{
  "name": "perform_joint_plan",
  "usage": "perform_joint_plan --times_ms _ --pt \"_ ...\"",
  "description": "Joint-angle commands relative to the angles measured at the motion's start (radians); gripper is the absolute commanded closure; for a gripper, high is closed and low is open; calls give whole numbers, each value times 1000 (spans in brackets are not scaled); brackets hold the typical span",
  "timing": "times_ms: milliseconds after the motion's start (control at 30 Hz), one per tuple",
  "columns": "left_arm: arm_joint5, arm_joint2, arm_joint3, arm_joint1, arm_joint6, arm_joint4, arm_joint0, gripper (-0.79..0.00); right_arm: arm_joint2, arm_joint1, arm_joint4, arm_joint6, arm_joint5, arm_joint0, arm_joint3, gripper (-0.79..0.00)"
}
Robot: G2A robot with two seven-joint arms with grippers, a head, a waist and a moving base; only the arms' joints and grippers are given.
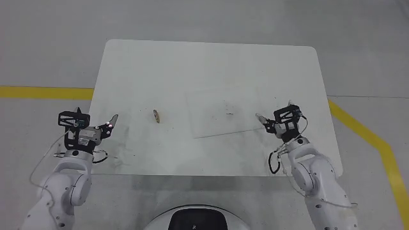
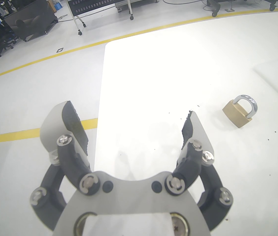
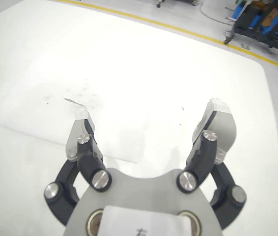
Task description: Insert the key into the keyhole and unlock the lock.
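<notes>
Opening step: left gripper (image 2: 129, 114) and right gripper (image 3: 150, 106) both gape, empty. Key (image 1: 229, 113) lies at three o'clock of lock (image 1: 156, 115); picking it should come next.

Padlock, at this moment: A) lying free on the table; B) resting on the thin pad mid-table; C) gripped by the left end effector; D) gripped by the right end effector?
A: the padlock lies on the bare table, beyond the open, empty left end effector.
</notes>
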Motion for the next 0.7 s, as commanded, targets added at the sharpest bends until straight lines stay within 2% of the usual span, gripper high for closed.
perform_joint_plan --times_ms 0,167,200,233,267,433,467,500,567,667 --pt "0 0 0 0 0 0 0 -785 -9 5 13 67 -122 53 34 -785" --pt "0 0 0 0 0 0 0 -785 -66 12 51 204 -330 181 145 -785" --pt "0 0 0 0 0 0 0 -785 -79 12 50 223 -356 203 162 -748" --pt "0 0 0 0 0 0 0 -785 -93 12 53 240 -381 222 177 -631" --pt "0 0 0 0 0 0 0 -785 -105 12 59 252 -401 240 190 -603" --pt "0 0 0 0 0 0 0 -785 -159 11 70 280 -459 304 215 -520" --pt "0 0 0 0 0 0 0 -785 -168 11 65 290 -465 314 213 -465" --pt "0 0 0 0 0 0 0 -785 -180 11 56 299 -467 323 210 -443" --pt "0 0 0 0 0 0 0 -785 -204 9 37 320 -461 343 212 -422" --pt "0 0 0 0 0 0 0 -785 -246 5 10 353 -453 381 232 -459"
